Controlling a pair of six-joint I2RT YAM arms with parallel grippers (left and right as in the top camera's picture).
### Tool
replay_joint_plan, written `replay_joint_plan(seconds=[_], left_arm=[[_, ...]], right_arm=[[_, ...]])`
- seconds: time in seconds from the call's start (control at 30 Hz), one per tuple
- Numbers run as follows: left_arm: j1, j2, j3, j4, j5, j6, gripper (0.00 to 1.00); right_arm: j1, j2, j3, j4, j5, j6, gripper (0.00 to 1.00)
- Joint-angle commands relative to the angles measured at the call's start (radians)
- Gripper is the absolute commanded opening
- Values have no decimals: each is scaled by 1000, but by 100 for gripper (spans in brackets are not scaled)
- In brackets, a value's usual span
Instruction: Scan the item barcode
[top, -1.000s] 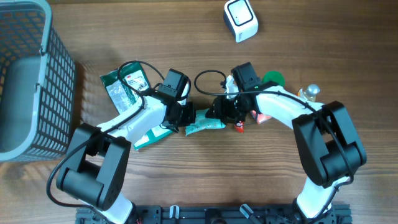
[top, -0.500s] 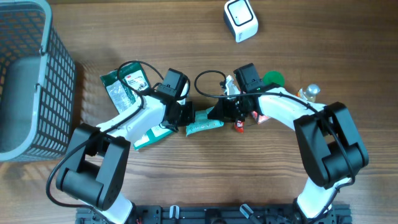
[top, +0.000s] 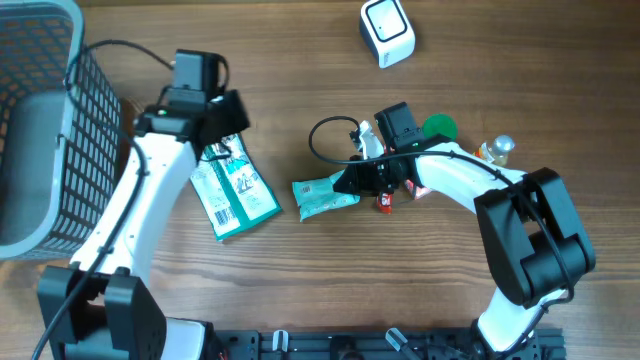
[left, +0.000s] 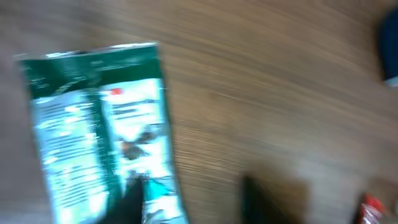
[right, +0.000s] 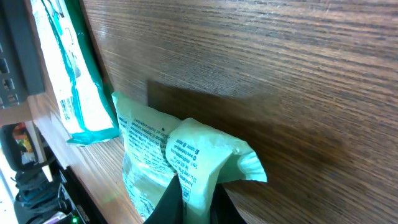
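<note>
The item, a pale green pouch (top: 322, 196), lies on the wood at the table's middle. My right gripper (top: 350, 183) is shut on the pouch's right end; in the right wrist view the pouch (right: 186, 155) is pinched between the dark fingers (right: 173, 200), its small print facing the camera. My left gripper (top: 222, 135) hangs at the upper left, over a dark green packet (top: 212, 152). In the blurred left wrist view its fingers (left: 134, 199) stand apart with the packet's edge and bare wood between them. The white scanner (top: 386, 32) sits at the back.
A grey mesh basket (top: 60, 150) fills the left edge. A teal and white packet (top: 235, 190) lies left of the pouch. Behind my right arm are a green round thing (top: 438, 127), a small red item (top: 385, 204) and a clear bulb-like thing (top: 498, 148).
My left gripper has let go of the pouch and swung up and left toward the basket, uncovering the teal packet. My right gripper has shut on the pouch's right end.
</note>
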Motion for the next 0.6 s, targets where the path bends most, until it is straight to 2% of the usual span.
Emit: replay_joint_plan(seconds=[0.0,0.57], left_arm=[[70,2,3,-34,-74,1,100],[82,2,3,-37,-74,1,100]], right_arm=[[8,-30,-11,-6,-4,-19,4],[7,-30,-11,-9,-10,2,4]])
